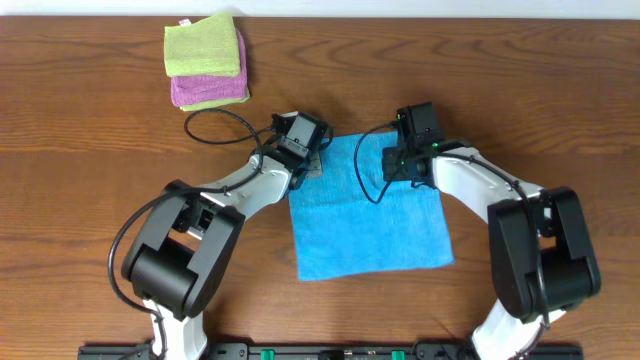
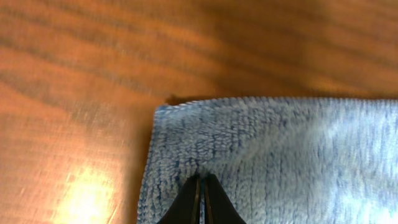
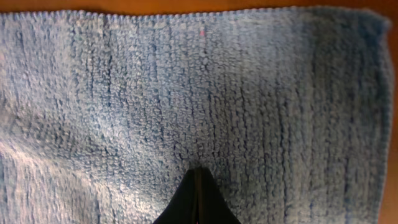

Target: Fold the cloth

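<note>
Cloth (image 1: 368,210) is lying flat on the table (image 1: 100,150). I'm angling both arms over its far edge, with left gripper (image 2: 203,180) and right gripper (image 3: 198,171) closed, tips touching its pile; a pinch I can't confirm.

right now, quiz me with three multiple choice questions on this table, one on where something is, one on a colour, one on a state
1. Where is the stack of two cloths?
a) near right corner
b) between the arm bases
c) far left of the table

2. What colour is the top cloth of that stack?
a) purple
b) green
c) blue

3. The left gripper is:
a) shut
b) wide open
c) out of sight

Answers:
1 c, the overhead view shows it beyond the left arm.
2 b, the green cloth lies on the purple cloth.
3 a, its fingers meet, with the tips at the blue cloth.
</note>
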`<action>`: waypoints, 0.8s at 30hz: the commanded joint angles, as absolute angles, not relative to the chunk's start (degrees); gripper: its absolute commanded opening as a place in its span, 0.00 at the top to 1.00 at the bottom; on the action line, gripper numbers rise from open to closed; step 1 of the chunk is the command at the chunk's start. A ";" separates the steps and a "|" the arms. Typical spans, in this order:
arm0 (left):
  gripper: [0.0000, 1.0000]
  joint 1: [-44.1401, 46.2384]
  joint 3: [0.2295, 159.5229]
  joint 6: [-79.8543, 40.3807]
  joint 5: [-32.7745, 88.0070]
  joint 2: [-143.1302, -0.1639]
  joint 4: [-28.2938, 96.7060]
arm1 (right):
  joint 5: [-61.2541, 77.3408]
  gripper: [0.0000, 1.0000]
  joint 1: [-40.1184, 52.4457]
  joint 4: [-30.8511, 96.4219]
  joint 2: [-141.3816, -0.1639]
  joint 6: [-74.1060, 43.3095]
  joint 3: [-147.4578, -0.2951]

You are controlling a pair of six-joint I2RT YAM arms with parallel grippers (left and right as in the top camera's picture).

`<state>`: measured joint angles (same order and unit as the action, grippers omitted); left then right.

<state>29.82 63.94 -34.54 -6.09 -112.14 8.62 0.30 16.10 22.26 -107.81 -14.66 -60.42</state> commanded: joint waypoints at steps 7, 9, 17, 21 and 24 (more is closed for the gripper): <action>0.94 29.17 63.99 -35.38 -6.20 -114.02 4.49 | -1.06 0.99 17.21 24.93 -109.93 -21.21 -57.06; 0.94 29.12 63.99 -35.33 -6.22 -114.02 4.49 | -1.04 0.98 17.41 24.08 -109.93 -21.21 -57.06; 0.31 28.25 66.96 -33.17 -7.40 -111.55 12.64 | -0.45 0.08 17.45 24.29 -106.50 -19.62 -57.45; 0.04 28.03 70.94 -29.89 -6.09 -108.09 18.20 | 1.87 0.01 17.45 25.21 -99.92 -19.25 -57.45; 0.03 28.01 72.88 -27.75 -6.11 -105.51 20.99 | 2.00 0.01 17.52 27.83 -94.06 -19.29 -57.45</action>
